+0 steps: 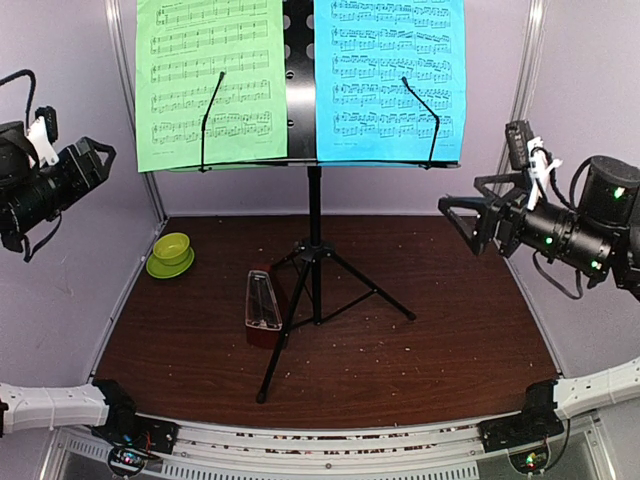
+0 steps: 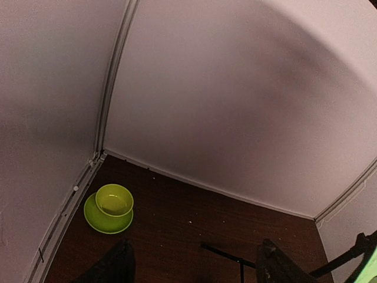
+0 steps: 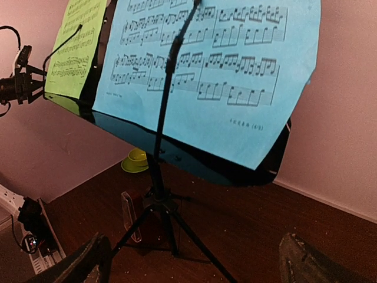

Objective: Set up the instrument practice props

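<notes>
**Left tool (image 1: 100, 165) and right tool (image 1: 462, 222) spread, holding nothing**

Both tools hang above the counter (image 1: 450, 340) with their fingers wide apart, and both wrist views show them empty. The music stand (image 1: 314, 250) rises between them, ahead of and inward from each. Its green sheet (image 1: 210, 70) is on the half nearer the left tool and its blue sheet (image 1: 390, 70) on the half nearer the right, each under a wire arm (image 1: 425, 105). The metronome (image 1: 264, 308) sits low, just beside the tripod leg on the left tool's side.

The sheets look light and floppy and would likely crease if pinched, so nudge them by an edge. The stand seems top-heavy and is best taken by the pole. The metronome looks rigid with a probably slick cover, so grip it across its lower flanks.
</notes>
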You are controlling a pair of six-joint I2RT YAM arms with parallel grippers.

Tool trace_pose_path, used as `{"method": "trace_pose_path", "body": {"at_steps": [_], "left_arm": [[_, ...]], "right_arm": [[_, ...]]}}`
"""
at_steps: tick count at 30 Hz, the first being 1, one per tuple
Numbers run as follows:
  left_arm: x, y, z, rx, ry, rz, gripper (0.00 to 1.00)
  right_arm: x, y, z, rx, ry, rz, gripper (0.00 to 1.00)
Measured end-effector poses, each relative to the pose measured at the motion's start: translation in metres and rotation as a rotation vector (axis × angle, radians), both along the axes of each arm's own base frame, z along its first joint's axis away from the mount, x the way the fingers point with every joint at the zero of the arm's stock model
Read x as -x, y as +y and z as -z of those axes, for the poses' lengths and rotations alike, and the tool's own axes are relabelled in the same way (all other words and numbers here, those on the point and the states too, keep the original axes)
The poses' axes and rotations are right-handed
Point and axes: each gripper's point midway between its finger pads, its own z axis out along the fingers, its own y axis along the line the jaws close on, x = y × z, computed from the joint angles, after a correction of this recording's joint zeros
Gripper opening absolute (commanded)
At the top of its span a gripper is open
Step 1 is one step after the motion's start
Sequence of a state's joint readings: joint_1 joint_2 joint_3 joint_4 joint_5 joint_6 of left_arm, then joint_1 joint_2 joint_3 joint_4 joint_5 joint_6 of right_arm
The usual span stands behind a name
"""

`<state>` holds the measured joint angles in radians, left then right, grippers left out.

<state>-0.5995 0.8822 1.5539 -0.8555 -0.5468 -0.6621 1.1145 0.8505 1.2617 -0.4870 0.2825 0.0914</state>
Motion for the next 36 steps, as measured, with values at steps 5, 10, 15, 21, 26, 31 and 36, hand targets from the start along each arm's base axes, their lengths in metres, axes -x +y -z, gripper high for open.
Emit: {"method": "trace_pose_path", "body": {"at_steps": [5,10,15,21,26,31,36], "left_arm": [[-0.017,0.022,0.064,0.111,0.137,-0.079,0.74],[-0.031,0.012,0.154,0.217,0.343,-0.039,0.73],[-0.037,-0.019,0.211,0.224,0.501,0.071,0.72],[-0.027,-0.101,0.245,0.097,0.611,0.349,0.67],[0.007,-0.157,0.290,-0.041,0.715,0.577,0.58],[0.045,-0.183,0.315,-0.130,0.768,0.733,0.50],[0.082,-0.217,0.339,-0.214,0.825,0.900,0.43]], "right_arm": [[0.000,0.001,0.056,0.041,0.108,0.006,1.00],[-0.004,0.004,0.105,0.089,0.200,0.020,1.00],[-0.015,0.003,0.156,0.143,0.279,0.041,0.99],[-0.034,0.009,0.214,0.201,0.413,0.044,0.96],[-0.035,0.022,0.247,0.259,0.499,-0.018,0.95],[-0.034,0.023,0.282,0.314,0.578,-0.049,0.94],[-0.030,0.023,0.309,0.359,0.646,-0.074,0.91]]}}
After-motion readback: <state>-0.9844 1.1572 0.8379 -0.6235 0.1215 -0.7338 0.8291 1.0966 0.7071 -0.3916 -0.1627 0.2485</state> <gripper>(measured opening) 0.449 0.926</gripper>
